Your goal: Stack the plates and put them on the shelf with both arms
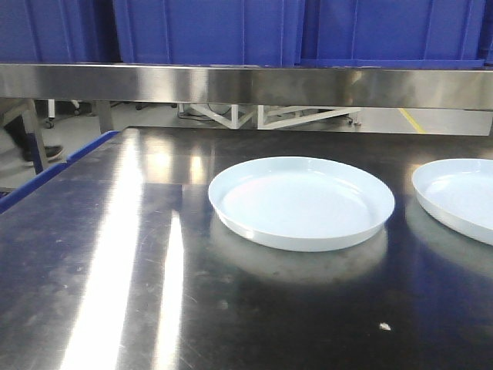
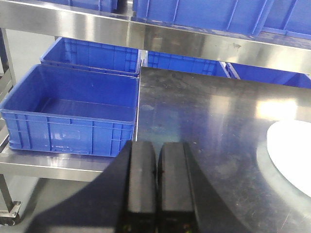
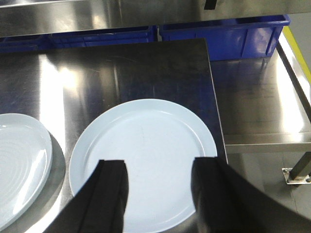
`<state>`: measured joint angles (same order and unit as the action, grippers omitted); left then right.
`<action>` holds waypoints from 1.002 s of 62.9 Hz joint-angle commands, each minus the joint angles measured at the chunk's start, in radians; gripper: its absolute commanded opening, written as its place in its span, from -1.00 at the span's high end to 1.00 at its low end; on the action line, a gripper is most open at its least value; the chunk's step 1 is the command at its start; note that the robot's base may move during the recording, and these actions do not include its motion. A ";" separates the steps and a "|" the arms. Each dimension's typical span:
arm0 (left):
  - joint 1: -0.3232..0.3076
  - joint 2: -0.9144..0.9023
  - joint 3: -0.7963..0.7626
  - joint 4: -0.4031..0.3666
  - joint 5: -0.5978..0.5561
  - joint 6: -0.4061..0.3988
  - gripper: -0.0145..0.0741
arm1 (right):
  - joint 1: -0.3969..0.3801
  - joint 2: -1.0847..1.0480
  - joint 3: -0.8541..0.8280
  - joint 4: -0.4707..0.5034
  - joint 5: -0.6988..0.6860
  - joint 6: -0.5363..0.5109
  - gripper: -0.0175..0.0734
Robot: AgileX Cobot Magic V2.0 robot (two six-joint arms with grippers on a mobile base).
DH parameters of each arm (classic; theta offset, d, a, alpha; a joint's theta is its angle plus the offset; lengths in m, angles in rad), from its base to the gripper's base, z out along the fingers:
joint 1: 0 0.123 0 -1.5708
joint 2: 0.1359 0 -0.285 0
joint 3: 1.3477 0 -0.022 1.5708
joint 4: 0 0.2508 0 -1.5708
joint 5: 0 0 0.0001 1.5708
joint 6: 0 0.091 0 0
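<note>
Two plates lie apart on the steel table (image 1: pixel 115 254): centre plate (image 1: pixel 302 202) mid-frame in the front view, second plate (image 1: pixel 458 196) at right edge. Left gripper (image 2: pixel 155 179), lower centre, pressed together, empty. Right gripper (image 3: pixel 159 167) spread wide over second plate.

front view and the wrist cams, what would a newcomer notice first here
Two pale bluish-white plates lie apart on the shiny steel table: the middle plate mid-table, the right plate near the table's right edge, framed by the open right gripper. The left gripper, fingers together, faces bright blue crates left of the table.
</note>
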<state>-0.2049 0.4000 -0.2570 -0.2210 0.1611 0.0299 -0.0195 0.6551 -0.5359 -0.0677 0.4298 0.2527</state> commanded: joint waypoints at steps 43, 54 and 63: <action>-0.001 0.003 -0.030 -0.002 -0.095 -0.005 0.48 | -0.005 0.363 -0.089 0.021 0.087 -0.003 -0.32; -0.001 0.003 -0.030 -0.002 -0.095 -0.005 0.48 | -0.049 0.537 -0.202 0.021 0.096 -0.003 -0.32; -0.001 0.003 -0.030 -0.002 -0.095 -0.005 0.48 | -0.105 0.618 -0.292 0.021 0.116 -0.003 -0.32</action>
<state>-0.2049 0.4000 -0.2570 -0.2210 0.1611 0.0299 -0.0951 1.2626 -0.7500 -0.0415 0.5807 0.2546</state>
